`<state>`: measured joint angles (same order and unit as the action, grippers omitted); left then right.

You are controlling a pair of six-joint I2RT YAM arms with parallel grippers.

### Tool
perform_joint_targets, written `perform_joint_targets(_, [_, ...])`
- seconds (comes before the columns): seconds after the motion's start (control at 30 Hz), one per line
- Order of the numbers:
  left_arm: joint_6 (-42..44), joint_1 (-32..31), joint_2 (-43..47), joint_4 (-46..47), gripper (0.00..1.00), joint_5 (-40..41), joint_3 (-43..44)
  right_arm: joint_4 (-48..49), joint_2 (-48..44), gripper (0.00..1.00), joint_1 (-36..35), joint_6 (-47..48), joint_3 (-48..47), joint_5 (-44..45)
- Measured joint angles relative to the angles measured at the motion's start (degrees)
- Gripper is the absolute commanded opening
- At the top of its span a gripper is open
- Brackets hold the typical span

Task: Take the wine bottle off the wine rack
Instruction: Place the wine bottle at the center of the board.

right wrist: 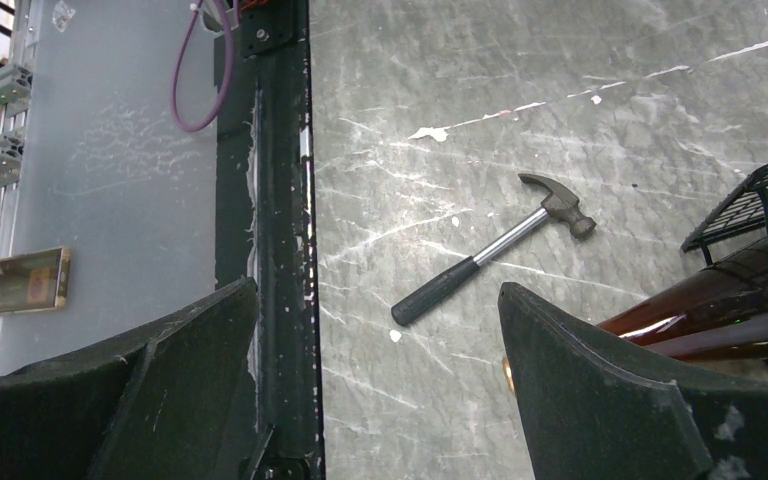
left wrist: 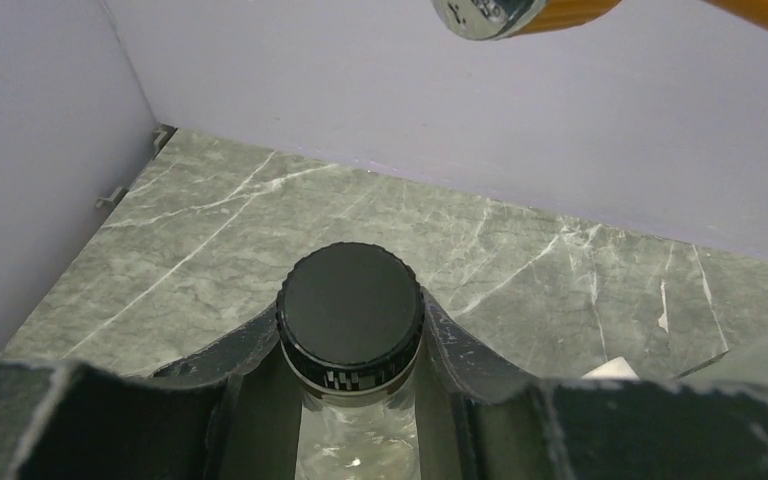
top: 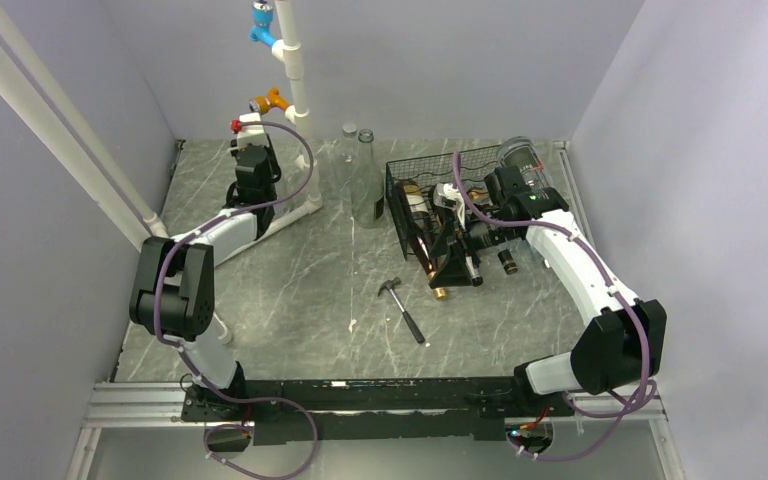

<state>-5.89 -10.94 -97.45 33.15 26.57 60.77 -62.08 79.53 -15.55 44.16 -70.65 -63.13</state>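
The black wire wine rack (top: pixel 430 175) stands at the back right of the table, its corner also showing in the right wrist view (right wrist: pixel 750 200). Dark brown wine bottles (top: pixel 440 285) lie in the wine rack with their necks sticking out towards me; one shows at the wrist view's edge (right wrist: pixel 705 300). My right gripper (top: pixel 450 262) hovers over those necks, open, with nothing between its fingers (right wrist: pixel 580 380). My left gripper (top: pixel 252 150) is far off at the back left by the white pipe. It is shut on the neck of a clear bottle with a black screw cap (left wrist: pixel 350 305).
Two clear bottles (top: pixel 365 180) stand upright just left of the rack. A small hammer (top: pixel 402 308) lies on the marble table (top: pixel 290 270) in front of the rack, also seen from the right wrist (right wrist: pixel 495 260). White pipework with coloured valves (top: pixel 290 70) rises at the back left.
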Motion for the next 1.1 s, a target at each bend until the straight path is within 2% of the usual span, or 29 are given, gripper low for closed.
perform_joint_targets(0.2, [-1.1, 0.0, 0.3, 2.1, 0.67, -0.9, 0.0, 0.0, 0.0, 0.93, 0.0, 0.0, 0.0, 0.0])
perform_joint_targets(0.37, [-1.4, 0.0, 3.9, 3.8, 0.83, -1.2, 0.0, -0.3, 0.0, 0.93, 0.0, 0.4, 0.0, 0.0])
perform_joint_targets(0.53, [-1.6, 0.0, 7.8, 3.0, 0.91, -1.4, 0.0, -0.5, 0.0, 0.93, 0.0, 0.6, 0.0, 0.0])
perform_joint_targets(0.7, [-3.1, 0.0, 11.7, -2.1, 0.99, -4.7, 0.4, -0.9, 0.0, 0.93, 0.0, 1.0, 0.0, 0.0])
perform_joint_targets(1.1, [-10.0, 0.0, 21.6, -16.8, 1.0, -17.6, 3.5, -2.6, 0.0, 0.94, 0.7, 2.9, 0.0, 0.0])
